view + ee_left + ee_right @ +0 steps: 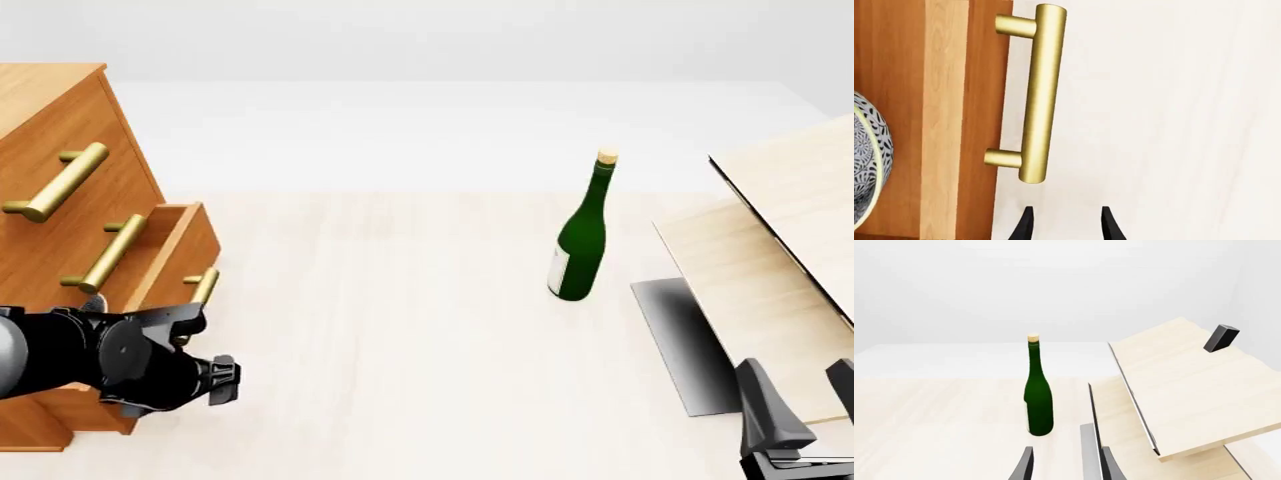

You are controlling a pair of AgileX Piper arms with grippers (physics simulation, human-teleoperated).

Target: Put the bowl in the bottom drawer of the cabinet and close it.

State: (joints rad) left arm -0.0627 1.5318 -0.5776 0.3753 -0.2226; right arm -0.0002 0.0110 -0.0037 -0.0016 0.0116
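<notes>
The bowl [867, 160] is seen inside the pulled-out bottom drawer [171, 262] of the cabinet [60, 190]. The left fingers [1066, 225] are held apart, empty, just short of the brass handle [1039, 92]. The right fingers [1066, 467] are likewise parted and empty. A green bottle [582, 238] stands well apart on the tabletop [400, 330], beside pale boards [761, 270].

L gripper [1066, 225] sits just off the bottom drawer [180, 250] front, jaws apart, brass handle [1037, 95] directly ahead, bare surface [400, 330] beside it. Drawer stands partly open; bowl [867, 160] inside. Mid surface is open btwn cabinet [60, 200] and green bottle [582, 235]. R side is crowded: pale boards [761, 270] lean close to R gripper [1066, 465].
</notes>
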